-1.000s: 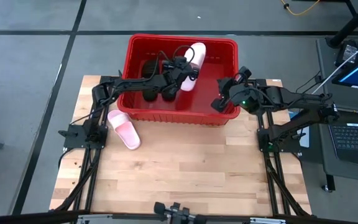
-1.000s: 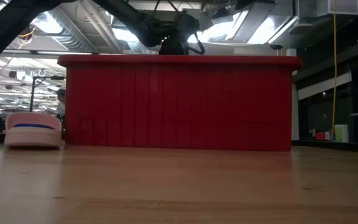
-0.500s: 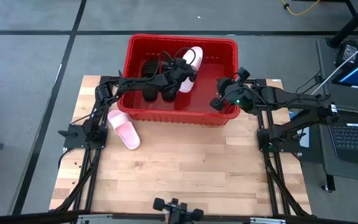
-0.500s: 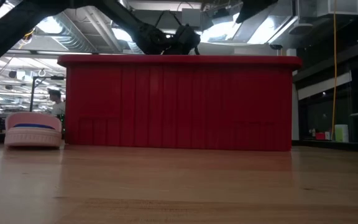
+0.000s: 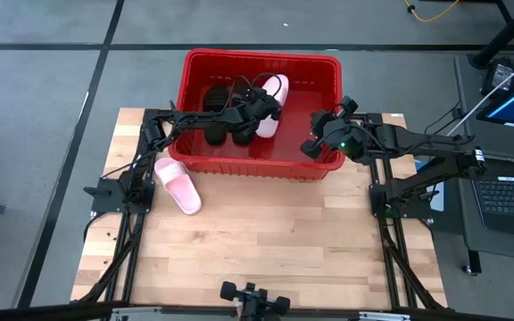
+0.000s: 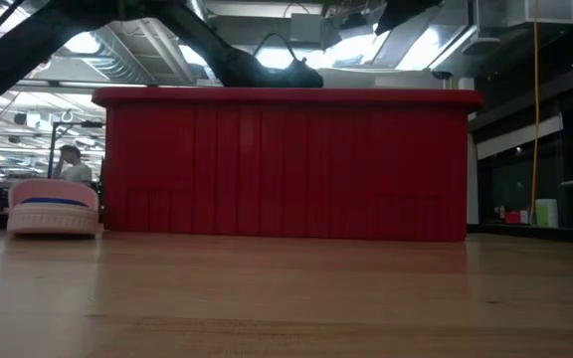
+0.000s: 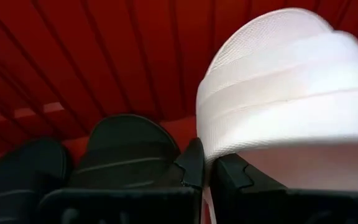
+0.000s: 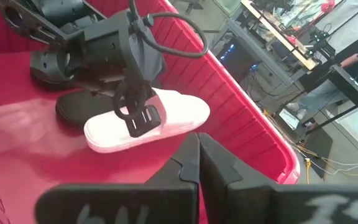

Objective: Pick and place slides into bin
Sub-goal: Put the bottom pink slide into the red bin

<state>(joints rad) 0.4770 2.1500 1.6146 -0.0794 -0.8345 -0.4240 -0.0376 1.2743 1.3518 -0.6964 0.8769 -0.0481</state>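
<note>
The red bin (image 5: 259, 164) stands at the table's far edge. Two black slides (image 5: 214, 100) (image 7: 126, 149) lie side by side on its floor at the left. Inside the bin, my left gripper (image 5: 262, 103) (image 8: 140, 119) is shut on a pale pink slide (image 5: 272, 92) (image 8: 154, 124), just right of the black ones. The other pink slide (image 5: 178, 185) (image 6: 53, 207) rests sole-down on the table in front of the bin's near left corner. My right gripper (image 5: 311, 146) (image 8: 197, 155) hangs shut and empty above the bin's near right corner. My left gripper pinches a thin edge at the pink slide's side (image 7: 207, 186), by the wide strap (image 7: 278, 106), between its two fingers. The fingers (image 8: 134, 115) come slanting down from the bin's left. The slide lies almost level, low over the bin's floor; whether it touches the floor I cannot tell.
The bin's thick rim (image 6: 286, 97) hides its inside in the low view. Bare wood lies in front of the bin (image 5: 266, 241). A laptop (image 5: 511, 192) sits beyond the table's right edge. A person (image 6: 68, 164) shows far off in the room behind.
My left gripper has gone down into the bin with the pink slide. The slide stood tilted with its far end up over the far rim; it now lies lower and flatter inside the bin, beside the black slides.
</note>
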